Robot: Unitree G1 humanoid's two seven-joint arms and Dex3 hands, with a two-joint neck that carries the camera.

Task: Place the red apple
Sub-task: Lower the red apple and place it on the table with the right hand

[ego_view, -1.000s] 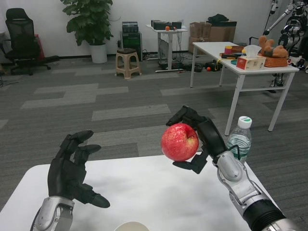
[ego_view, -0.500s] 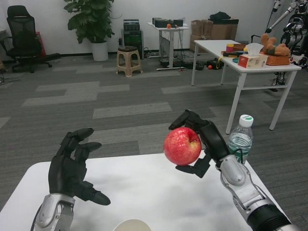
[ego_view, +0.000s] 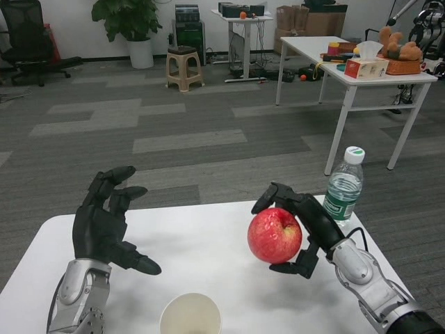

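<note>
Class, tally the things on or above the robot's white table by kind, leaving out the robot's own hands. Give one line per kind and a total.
Apples: 1, the red apple, held in the right hand
Paper cups: 1, the paper cup
Water bottles: 1, the water bottle
Total: 3

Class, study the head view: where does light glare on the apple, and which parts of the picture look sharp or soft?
Head view: even indoor light; a pale highlight on top of the red apple, held by the right hand; soft shadow on the white table; hands and water bottle sharp, far wall furniture slightly softer.
</note>
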